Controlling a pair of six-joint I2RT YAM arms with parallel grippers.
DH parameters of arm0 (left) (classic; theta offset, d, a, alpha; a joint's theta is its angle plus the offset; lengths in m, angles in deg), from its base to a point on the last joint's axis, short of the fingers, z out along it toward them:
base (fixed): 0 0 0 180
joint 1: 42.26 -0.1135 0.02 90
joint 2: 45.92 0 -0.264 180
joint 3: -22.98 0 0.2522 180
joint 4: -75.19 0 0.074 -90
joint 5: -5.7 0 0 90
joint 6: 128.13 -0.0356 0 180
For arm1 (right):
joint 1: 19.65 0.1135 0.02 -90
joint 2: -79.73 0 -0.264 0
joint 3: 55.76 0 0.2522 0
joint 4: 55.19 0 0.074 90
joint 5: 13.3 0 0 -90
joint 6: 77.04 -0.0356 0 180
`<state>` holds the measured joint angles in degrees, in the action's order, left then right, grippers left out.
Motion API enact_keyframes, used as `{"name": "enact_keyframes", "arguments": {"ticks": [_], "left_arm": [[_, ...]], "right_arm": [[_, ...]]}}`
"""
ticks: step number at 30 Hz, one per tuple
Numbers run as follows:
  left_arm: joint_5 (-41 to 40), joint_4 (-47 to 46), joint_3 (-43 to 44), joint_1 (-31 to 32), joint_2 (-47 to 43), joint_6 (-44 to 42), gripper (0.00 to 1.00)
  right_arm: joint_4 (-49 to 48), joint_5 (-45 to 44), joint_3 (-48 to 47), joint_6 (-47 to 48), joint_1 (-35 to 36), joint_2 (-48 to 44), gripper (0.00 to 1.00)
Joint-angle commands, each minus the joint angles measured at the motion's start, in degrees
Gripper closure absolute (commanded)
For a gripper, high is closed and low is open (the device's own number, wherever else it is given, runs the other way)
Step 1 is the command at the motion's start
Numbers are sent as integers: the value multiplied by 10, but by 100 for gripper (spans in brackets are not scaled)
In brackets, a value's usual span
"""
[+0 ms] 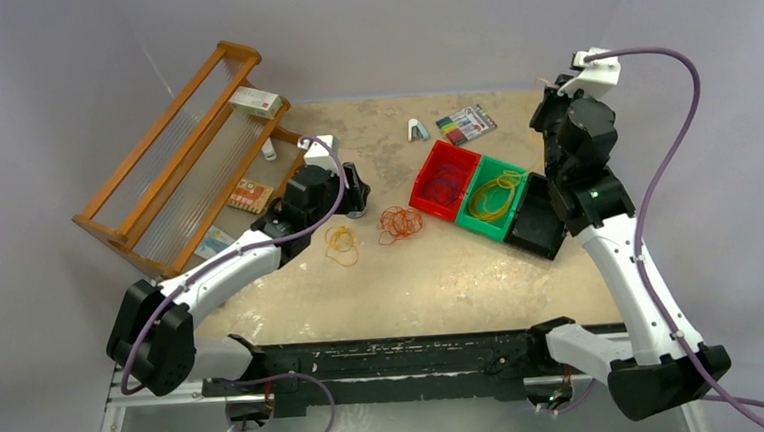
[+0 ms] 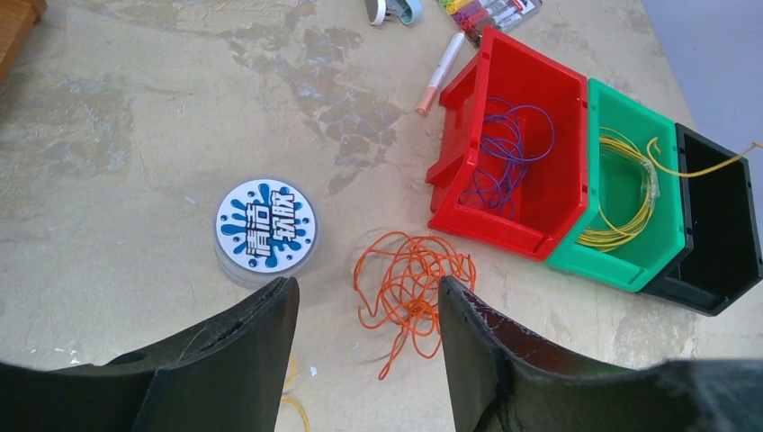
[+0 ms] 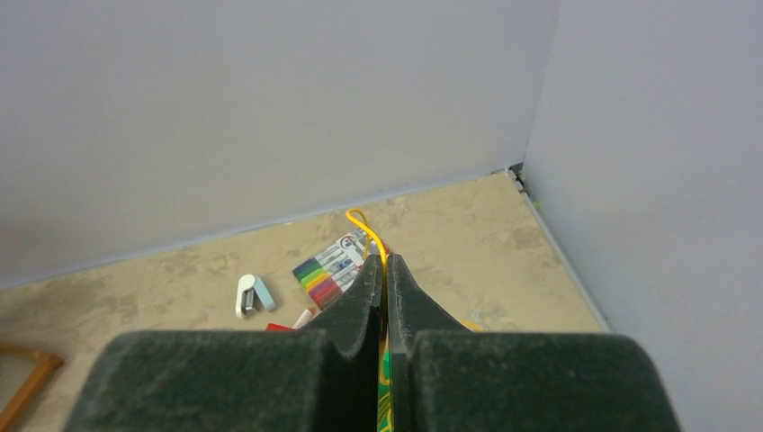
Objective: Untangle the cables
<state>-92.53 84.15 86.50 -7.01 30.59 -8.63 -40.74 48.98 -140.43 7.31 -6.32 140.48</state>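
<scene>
Right gripper [image 3: 385,266] clenched on a yellow cable [image 3: 363,221] end, its coil in the green bin [image 2: 621,189], left gripper [image 2: 367,288] open over the orange tangle [image 2: 409,288]; risk: pulling drags the coil out, or the thin strand slips free.

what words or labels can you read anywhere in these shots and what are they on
"清洁软胶": on the round lid, white and blue, near the orange cables.
Marker pack: print too small to read.
Box on the wooden rack: label blurred, unreadable.
</scene>
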Motion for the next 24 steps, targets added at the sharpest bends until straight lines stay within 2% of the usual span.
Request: {"name": "enact_keyframes", "arguments": {"ticks": [1, 24], "left_arm": [[-8, -10, 18, -4, 3, 9, 43], [-9, -2, 18, -9, 8, 16, 43]], "right_arm": [[-16, 30, -8, -18, -13, 8, 100], [-7, 88, 45, -62, -25, 13, 100]]}}
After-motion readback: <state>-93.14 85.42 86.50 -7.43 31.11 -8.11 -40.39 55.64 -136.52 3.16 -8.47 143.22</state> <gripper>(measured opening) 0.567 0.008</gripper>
